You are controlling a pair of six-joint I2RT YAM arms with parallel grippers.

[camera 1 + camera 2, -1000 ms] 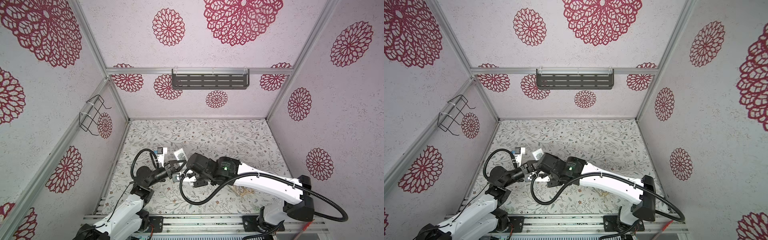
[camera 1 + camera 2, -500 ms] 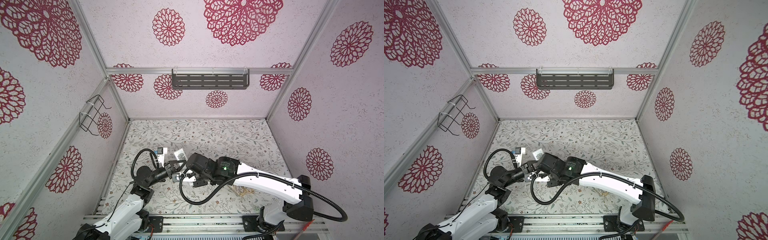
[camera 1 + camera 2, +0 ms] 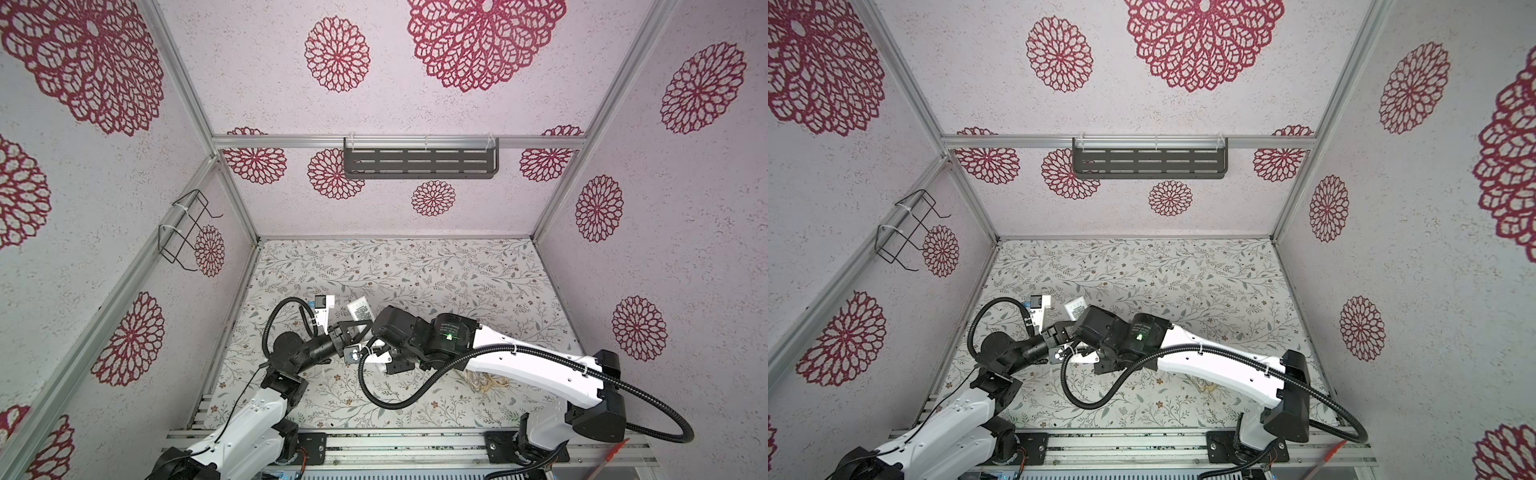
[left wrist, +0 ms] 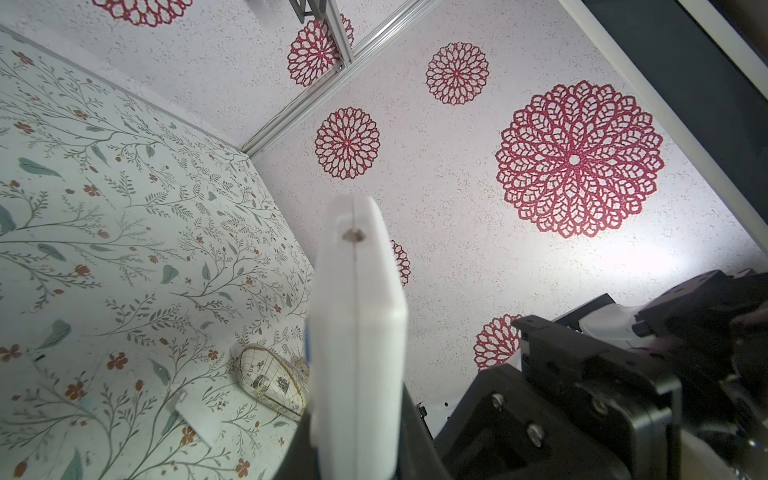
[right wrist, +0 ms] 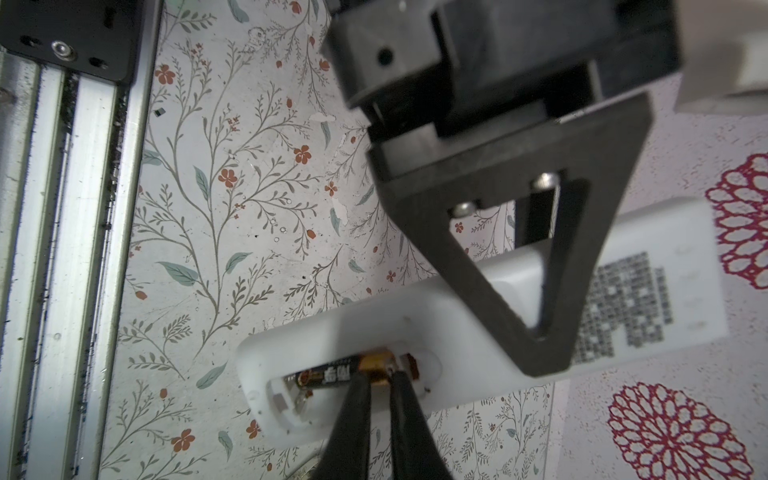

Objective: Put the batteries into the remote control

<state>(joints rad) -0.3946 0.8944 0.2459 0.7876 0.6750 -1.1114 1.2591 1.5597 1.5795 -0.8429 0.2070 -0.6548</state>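
Right wrist – seeing right gripper (image 5: 377, 388) almost closed, tips pinching gold end of battery (image 5: 328, 376) lying in open compartment of remote control (image 5: 424, 328). Also seeing left gripper (image 3: 352, 328) clamped tight across remote's middle – code sticker (image 5: 631, 307) facing up, left-front of table (image 3: 415, 270).

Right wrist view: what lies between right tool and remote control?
In that view, a battery, gold end between the tips of the right tool, lying in the remote control.
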